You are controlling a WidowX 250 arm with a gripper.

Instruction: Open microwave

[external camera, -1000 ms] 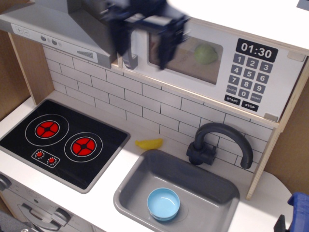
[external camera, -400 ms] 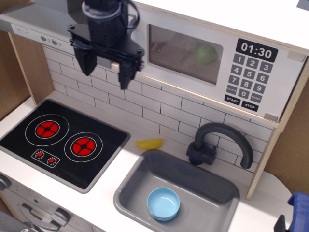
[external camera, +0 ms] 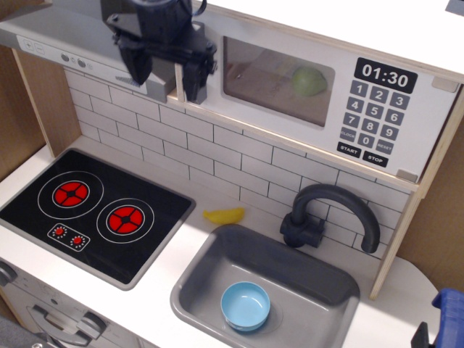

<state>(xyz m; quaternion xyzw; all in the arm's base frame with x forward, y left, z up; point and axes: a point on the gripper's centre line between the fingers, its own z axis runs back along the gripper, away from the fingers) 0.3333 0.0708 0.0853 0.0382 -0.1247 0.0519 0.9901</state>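
The white toy microwave (external camera: pixel 341 116) sits at the upper right, door closed, with a clear window (external camera: pixel 268 72), a black clock panel (external camera: pixel 385 75) reading 01:30 and a dark keypad (external camera: pixel 372 116). A green round thing (external camera: pixel 309 80) shows behind the window. My black gripper (external camera: pixel 167 81) is open at the microwave's left edge, in front of the seam with the range hood. Its right finger (external camera: pixel 193 78) covers the spot of the door handle; the left finger (external camera: pixel 140 67) is over the hood. It holds nothing.
The grey slanted range hood (external camera: pixel 72 43) is at the upper left, the black stove top (external camera: pixel 94 210) below it. A yellow piece (external camera: pixel 224 215) lies by the grey sink (external camera: pixel 210 268), which holds a blue bowl (external camera: pixel 246 305). A black faucet (external camera: pixel 330 214) stands behind.
The gripper swung left from in front of the microwave window and dropped, then rose a little. It now sits at the microwave's left edge. The door has not moved.
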